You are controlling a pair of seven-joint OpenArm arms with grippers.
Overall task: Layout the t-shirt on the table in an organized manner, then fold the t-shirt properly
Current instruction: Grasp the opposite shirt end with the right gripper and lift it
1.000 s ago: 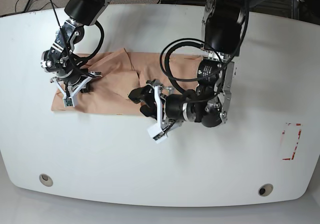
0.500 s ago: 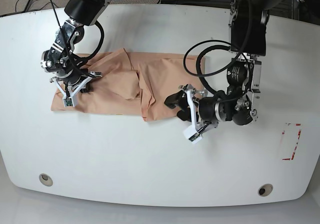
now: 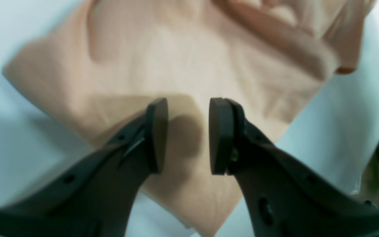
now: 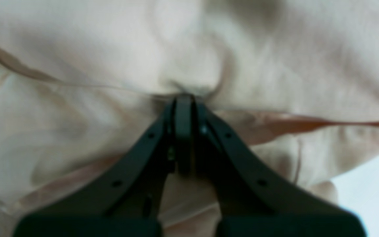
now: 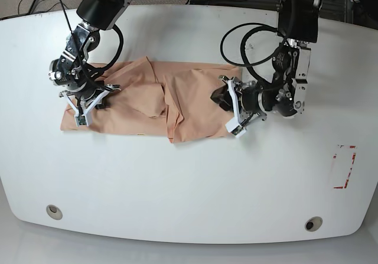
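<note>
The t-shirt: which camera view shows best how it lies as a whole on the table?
The base view: the whole t-shirt shows there, rumpled, on the table. The left wrist view gives only a wide, blurred stretch of one end, under an open pincer. The right wrist view gives only folds around a shut pincer.

Both wrist views are blurred. The t-shirt (image 5: 147,101) runs past the frame edges in the right wrist view, its smiley print is nowhere visible, and the right gripper (image 5: 82,111) covers part of its end.
</note>
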